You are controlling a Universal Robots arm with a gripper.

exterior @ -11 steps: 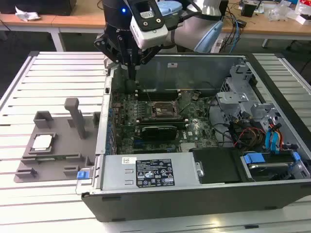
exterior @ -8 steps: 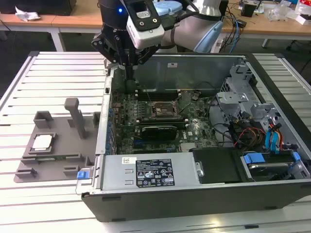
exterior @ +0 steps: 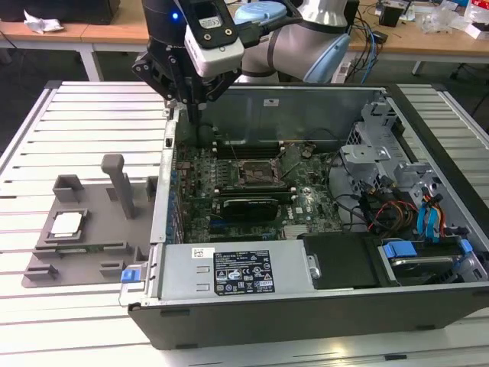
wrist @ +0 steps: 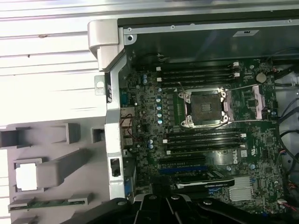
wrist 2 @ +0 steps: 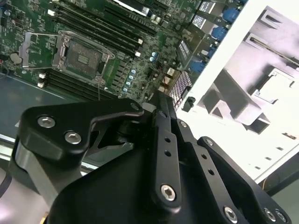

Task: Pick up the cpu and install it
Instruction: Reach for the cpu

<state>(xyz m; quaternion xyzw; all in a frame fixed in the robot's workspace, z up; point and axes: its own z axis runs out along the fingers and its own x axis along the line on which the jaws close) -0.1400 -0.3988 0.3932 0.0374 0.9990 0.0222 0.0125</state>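
You're not at the pick-up: the cpu (exterior: 66,223) sits in the grey fixture (exterior: 92,256) near the desk's (exterior: 92,115) edge on the exterior view's left. Your claw (exterior: 189,107) hangs empty, pressed together, over the case wall (exterior: 162,191). Grasping likely needs it spread above the chip.

Black label (exterior: 243,273) with white print on near face of power supply (exterior: 183,271): too small to read. Barcode sticker (exterior: 202,253) just to the exterior view's left of it: unreadable. White sticker (exterior: 271,102) on far inner wall of case (exterior: 306,317), also in the first wrist view (wrist: 246,33): print illegible. White marking (wrist: 240,153) on motherboard (wrist: 149,107): too fine to read. Nothing legible.
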